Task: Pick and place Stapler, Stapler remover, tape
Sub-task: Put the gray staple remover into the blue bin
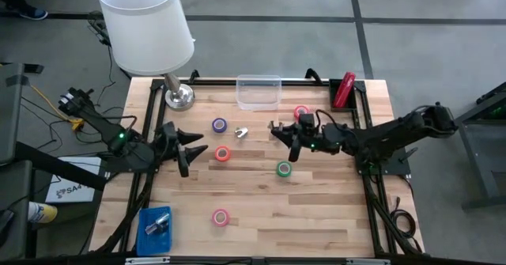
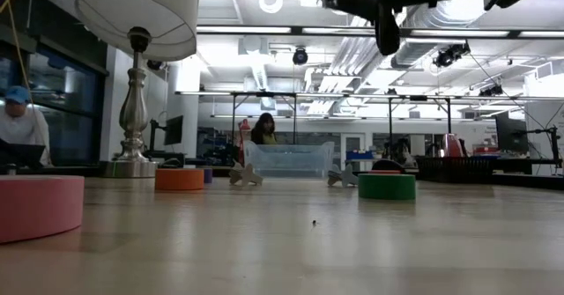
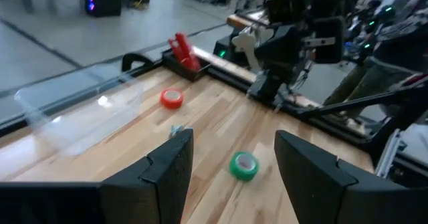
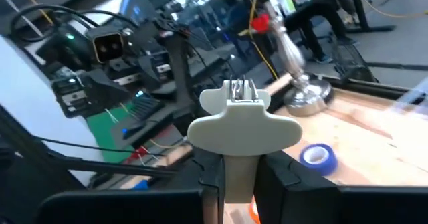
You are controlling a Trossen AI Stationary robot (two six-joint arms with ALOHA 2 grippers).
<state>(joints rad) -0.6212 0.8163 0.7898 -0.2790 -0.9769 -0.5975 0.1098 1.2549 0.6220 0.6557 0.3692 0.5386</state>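
I have the right gripper up off the table near the middle, its fingers pinching a pale claw-shaped staple remover by its lower stem, the wings and metal teeth standing clear above the fingertips. The step in hand, as I read it, is handing this piece to the left gripper over the middle of the table. To do it well I would stay high over the tape rolls, stop squarely before the left gripper's open fingers, then wait for them to close before letting go, since a light piece could fall between the two hands.

The left gripper moves high over the left side of the table, fingers spread, holding nothing.

From the near edge outward: a pink tape roll and a blue tray with a metal piece in it, then a green roll, a red-orange roll, a purple roll beside a second staple remover, and a red roll. The red stapler lies at the far right corner, outside the bin, just inside the table's black rail.

The surface is pale wood planking. A silver-based lamp stands at the far left corner. Beyond is an open workshop with desks and seated people.
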